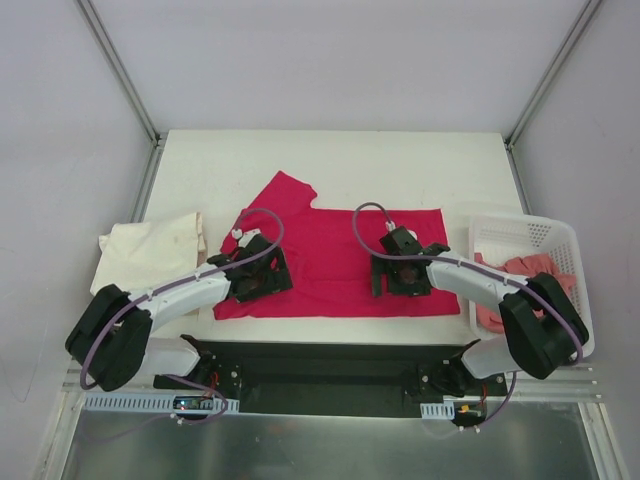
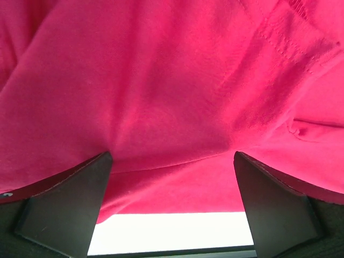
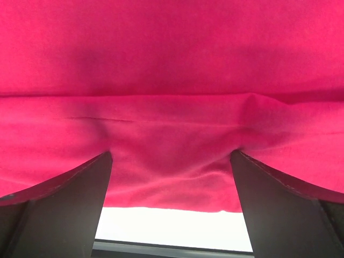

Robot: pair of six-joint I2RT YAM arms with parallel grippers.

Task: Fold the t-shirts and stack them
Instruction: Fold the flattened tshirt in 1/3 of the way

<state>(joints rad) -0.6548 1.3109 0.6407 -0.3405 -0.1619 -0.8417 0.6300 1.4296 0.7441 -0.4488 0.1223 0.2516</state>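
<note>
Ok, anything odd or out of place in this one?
Only minor things: the crimson shirt lies lopsided, one sleeve poking out at its far left corner, and the cream shirt seems to overhang the left edge of the table. Nothing spilled or damaged.

White table (image 1: 400, 160), grey walls (image 1: 330, 60), metal corner posts (image 1: 121, 70).

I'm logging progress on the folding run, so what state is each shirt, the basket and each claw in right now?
crimson t-shirt: partly folded on the table
cream t-shirt: roughly folded, at the table's left edge
salmon t-shirt: crumpled in the basket
basket: upright, holding that one shirt
left claw: open, at the crimson t-shirt's near hem
right claw: open, at the same hem
</note>
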